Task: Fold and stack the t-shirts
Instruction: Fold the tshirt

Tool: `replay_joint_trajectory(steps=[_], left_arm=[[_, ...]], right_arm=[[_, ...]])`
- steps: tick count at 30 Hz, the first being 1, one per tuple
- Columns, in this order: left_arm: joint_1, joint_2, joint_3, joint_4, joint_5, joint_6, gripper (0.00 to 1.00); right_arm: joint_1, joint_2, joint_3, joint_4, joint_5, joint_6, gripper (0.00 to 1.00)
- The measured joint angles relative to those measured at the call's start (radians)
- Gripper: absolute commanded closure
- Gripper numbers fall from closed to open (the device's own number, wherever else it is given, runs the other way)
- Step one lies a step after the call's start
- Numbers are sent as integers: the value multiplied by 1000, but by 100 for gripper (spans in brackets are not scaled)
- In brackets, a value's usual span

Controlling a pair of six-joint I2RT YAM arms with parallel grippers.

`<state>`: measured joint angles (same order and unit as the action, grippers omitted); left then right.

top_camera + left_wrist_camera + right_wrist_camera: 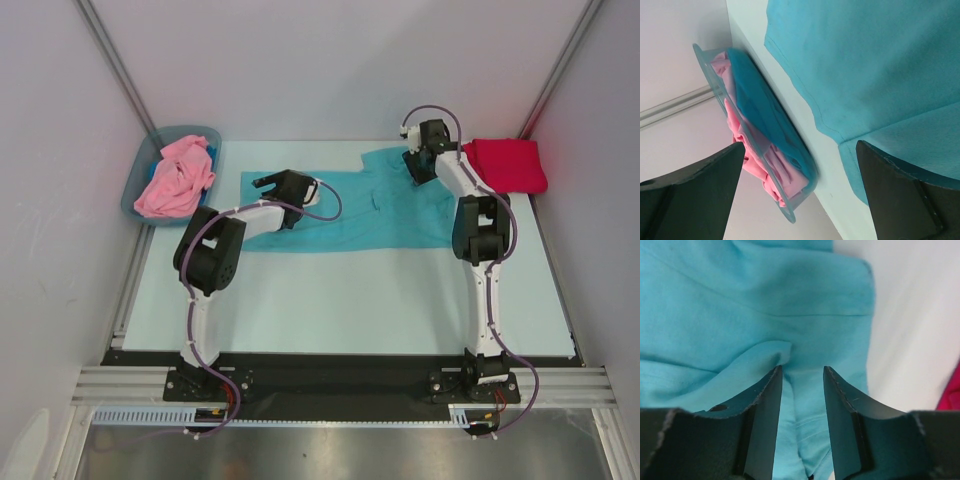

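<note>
A teal t-shirt (340, 210) (880, 65) (740, 300) lies spread across the back of the table. My right gripper (415, 172) (802, 368) is down on its far right sleeve area. Its jaws are partly open over the teal cloth, with nothing gripped between them. My left gripper (268, 183) (800, 145) hovers wide open over the shirt's left end, holding nothing. A red t-shirt (505, 165) (952, 390) lies folded at the far right. A crumpled pink t-shirt (175, 180) (755, 160) sits in the bin.
The grey-blue plastic bin (135, 195) (705, 65) stands at the far left by the wall, with a blue cloth (210, 150) (755, 100) under the pink shirt. White walls close in the table on the left, right and back.
</note>
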<state>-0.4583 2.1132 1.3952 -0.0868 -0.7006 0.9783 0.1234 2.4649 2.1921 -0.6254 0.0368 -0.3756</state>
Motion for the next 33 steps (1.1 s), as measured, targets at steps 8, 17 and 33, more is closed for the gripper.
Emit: replay_joint_trajectory(steps=[8,17,33], left_arm=[[0,17,10,10,0,2,0],[-1,87,43,47,-15,32,0],[-2,109,49,110,-33,70,0]], right_arm=[[4,0,-19,-11,-43,5,56],[3,-13,-69,-10,-48,4,75],[3,-18,-83,9,-26,-7,100]])
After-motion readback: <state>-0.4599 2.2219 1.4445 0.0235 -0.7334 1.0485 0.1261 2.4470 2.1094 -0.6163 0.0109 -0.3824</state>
